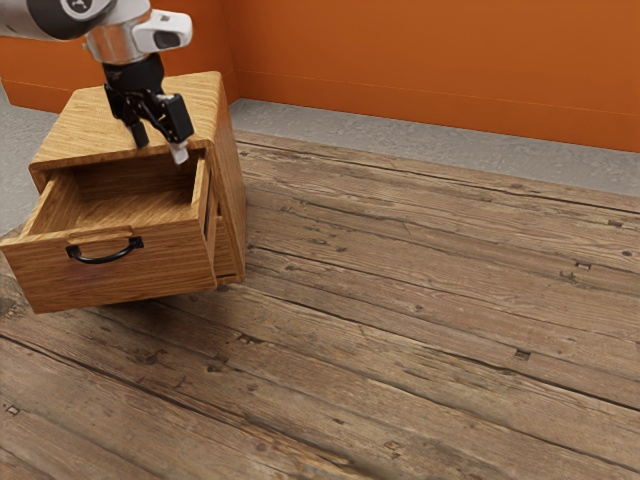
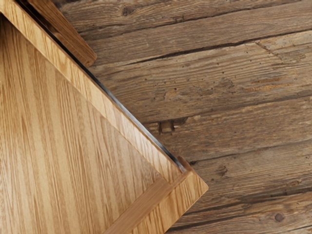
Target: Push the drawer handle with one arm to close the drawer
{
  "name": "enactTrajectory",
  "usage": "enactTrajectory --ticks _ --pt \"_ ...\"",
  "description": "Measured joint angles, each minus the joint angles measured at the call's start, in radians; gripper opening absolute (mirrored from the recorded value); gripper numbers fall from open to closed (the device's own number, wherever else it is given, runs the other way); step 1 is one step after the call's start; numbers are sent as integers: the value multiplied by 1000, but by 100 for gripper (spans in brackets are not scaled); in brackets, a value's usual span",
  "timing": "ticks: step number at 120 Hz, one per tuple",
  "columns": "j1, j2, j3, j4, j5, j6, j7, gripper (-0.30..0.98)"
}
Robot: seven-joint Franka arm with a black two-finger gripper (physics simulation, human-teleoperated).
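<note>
Right, the cabinet [image 1: 230, 200] has its drawer [image 1: 120, 277] pulled out, the front panel standing between the fingers [image 1: 174, 122] and the black handle [image 1: 105, 258]. Spread apart, the fingers hang above the drawer's inner end, by the cabinet's front edge. The drawer points outward to the exterior view's lower left; its handle bows lengthwise across the face. Beneath lies a plank desk [image 1: 400, 320], with grey floor [image 1: 400, 138] and an orange wall [image 1: 430, 60] beyond.

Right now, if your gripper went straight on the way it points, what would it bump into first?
Probably the open drawer: my gripper points down, so its inside floor or side wall seems first, though how near the cabinet lies is unclear.
</note>
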Motion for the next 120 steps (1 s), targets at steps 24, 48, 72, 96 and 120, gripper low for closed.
enactTrajectory --ticks 24,48,72,96,120 --pt "67 -40 -50 -11 0 10 31 69" --pt "289 -195 -169 -199 -51 -33 -38 52" --pt "349 -316 -175 -482 -120 30 -207 10" --pt "360 -376 -200 -621 -153 139 -406 -4" --pt "382 -400 -205 -708 -155 218 -571 -8"
